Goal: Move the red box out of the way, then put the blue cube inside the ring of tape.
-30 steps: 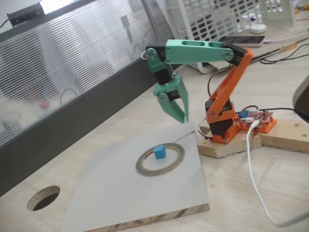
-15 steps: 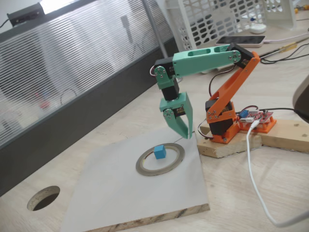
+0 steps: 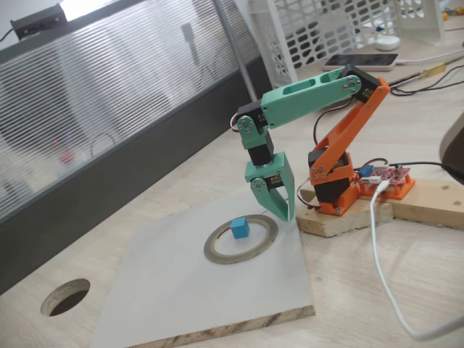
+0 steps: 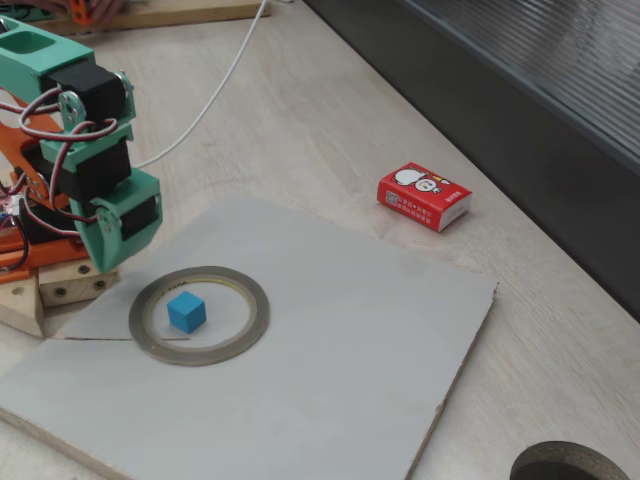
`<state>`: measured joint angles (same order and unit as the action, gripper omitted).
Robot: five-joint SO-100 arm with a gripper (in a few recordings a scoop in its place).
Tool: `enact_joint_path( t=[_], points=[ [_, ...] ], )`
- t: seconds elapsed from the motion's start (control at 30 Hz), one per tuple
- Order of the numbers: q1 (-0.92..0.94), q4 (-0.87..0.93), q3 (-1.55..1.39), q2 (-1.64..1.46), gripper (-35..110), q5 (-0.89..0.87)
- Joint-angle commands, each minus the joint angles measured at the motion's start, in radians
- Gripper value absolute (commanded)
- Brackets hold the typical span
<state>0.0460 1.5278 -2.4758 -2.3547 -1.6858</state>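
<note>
Now arm folded low, end effector (image 3: 277, 205) pointing down, pressed together, empty, beside ring of tape (image 3: 241, 239).

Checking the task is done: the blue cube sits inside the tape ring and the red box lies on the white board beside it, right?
Not quite: in a fixed view the red box lies off the white board, on the wooden table. The blue cube is inside the tape ring.

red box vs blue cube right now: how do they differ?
Size: the red box is several times bigger than the blue cube.
Look: the red box carries a white cartoon figure and text and has white sides; the blue cube is plain.
Place: the blue cube sits inside the ring of tape on the grey board; the red box lies flat on the wooden table, off the board.
Shared: the tool touches neither.
</note>
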Motion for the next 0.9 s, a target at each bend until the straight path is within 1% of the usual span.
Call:
enact_joint_path(
  t=[0.0, 0.87],
  points=[
    [0.006, 0.005, -0.005, -0.080, 4, -0.017],
    [0.008, 0.005, -0.020, -0.077, 4, -0.018]
  ],
)
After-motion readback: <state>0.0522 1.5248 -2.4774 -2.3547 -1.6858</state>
